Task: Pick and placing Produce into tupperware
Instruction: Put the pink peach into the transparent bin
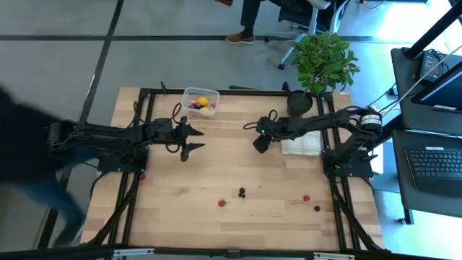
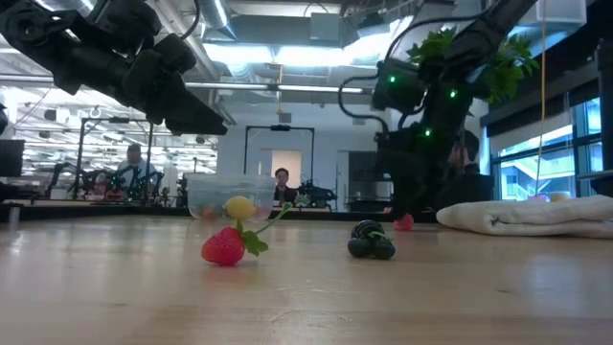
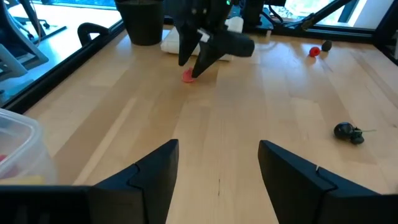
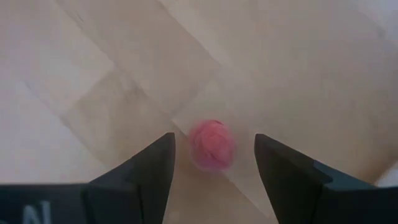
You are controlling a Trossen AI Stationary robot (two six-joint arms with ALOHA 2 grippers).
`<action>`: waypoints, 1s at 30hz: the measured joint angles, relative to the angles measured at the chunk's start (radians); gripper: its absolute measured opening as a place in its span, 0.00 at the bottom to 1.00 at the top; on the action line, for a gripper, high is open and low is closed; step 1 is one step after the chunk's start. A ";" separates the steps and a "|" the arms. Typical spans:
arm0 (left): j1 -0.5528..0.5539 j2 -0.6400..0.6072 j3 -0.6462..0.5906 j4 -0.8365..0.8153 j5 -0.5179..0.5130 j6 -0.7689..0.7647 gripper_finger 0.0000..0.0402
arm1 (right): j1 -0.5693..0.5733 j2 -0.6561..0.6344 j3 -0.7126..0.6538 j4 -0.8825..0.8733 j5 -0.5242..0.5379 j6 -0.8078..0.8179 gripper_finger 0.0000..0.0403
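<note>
Right gripper gapes over a pink berry; tub at 12 o'clock holds a few, several berries remain at 6.

Two dark, cable-draped arms with black two-finger end effectors

Both arms are black or near-black throughout, built of blocky jointed links with loose black cables looping alongside them. The left end effector ends in two tapering, pointed fingers; in its own wrist view these fingers are matte black, wedge-shaped, with flat angled inner faces. The right end effector looks the same, its fingers broad, dark and chamfered, with part of a pale letter marking on the body below one of them. Small green lights glow along the right arm in the low view, and a silver-and-black cylindrical part with an orange band sits near its base.
</note>
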 joint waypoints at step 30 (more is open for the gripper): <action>0.000 0.000 0.000 0.000 -0.001 0.001 0.53 | -0.012 0.033 0.043 0.182 -0.149 -0.112 0.17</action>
